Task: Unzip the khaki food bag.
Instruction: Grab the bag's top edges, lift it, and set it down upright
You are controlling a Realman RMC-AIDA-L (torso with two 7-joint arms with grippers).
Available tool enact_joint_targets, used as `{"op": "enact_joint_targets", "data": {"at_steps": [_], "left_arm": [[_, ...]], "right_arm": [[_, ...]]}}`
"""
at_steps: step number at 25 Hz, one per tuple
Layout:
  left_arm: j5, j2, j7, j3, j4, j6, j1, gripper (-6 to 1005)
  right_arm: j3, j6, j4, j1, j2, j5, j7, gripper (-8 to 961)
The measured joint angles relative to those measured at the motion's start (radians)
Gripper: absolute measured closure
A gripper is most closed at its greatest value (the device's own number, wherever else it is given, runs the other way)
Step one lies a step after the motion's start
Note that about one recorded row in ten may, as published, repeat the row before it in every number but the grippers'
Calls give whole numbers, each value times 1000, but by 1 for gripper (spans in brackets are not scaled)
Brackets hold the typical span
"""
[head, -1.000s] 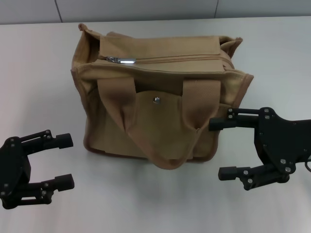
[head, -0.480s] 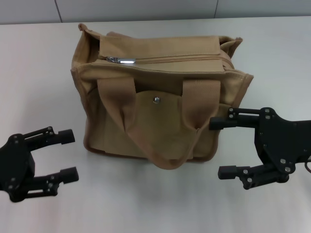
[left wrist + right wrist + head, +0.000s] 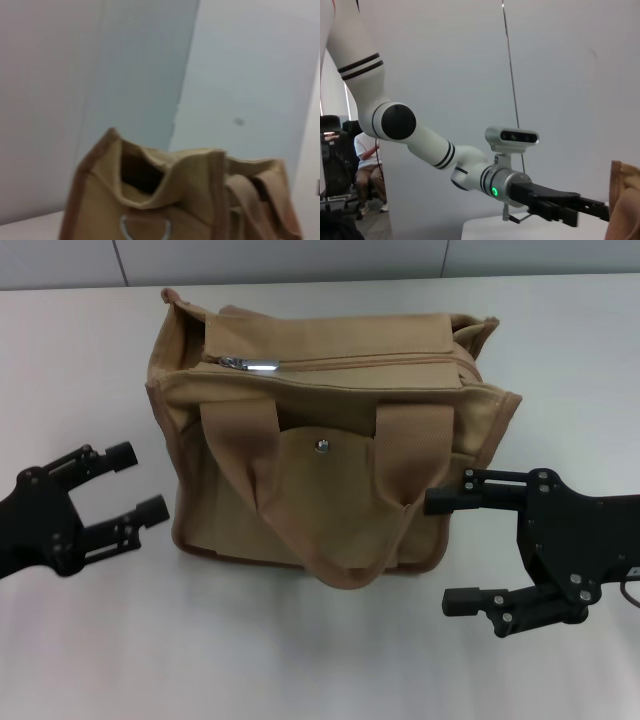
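The khaki food bag (image 3: 330, 440) stands upright in the middle of the white table (image 3: 80, 360). Its top zipper (image 3: 370, 364) is shut, with the silver pull (image 3: 252, 365) at the bag's left end. One looped strap handle hangs over the front pocket with its snap button (image 3: 322, 446). My left gripper (image 3: 142, 481) is open and empty, just left of the bag's lower left side. My right gripper (image 3: 447, 550) is open and empty by the bag's lower right corner, one finger (image 3: 470, 492) close to the bag. The left wrist view shows the bag's end (image 3: 175, 195).
A pale wall (image 3: 300, 258) runs behind the table's far edge. In the right wrist view the left arm (image 3: 470, 165) and its gripper (image 3: 570, 207) reach across, with a sliver of the bag (image 3: 626, 200) at the edge and a seated person (image 3: 367, 165) far off.
My left gripper has moved away from the table's front edge, towards the bag's left side. My right gripper has barely moved.
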Motion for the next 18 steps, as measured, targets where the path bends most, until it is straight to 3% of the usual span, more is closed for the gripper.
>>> {"op": "enact_joint_targets", "data": {"at_steps": [3,6,11,18], "left_arm": [[-3,-22,7,-15,0,-39,-6,245],[-4,-64,44,-19,1,-105,-29,253],[-10,-85,131,-40,-32,-160,-55,265],[-72,-86,242,-57,-111,-151,-63,282]], "right_arm": [[0,1,12,3,0,0,-1,112],[0,1,16,5,1,1,-3,112],[0,1,33,9,2,1,-3,112],[0,8,49,5,3,1,-16,112]]}}
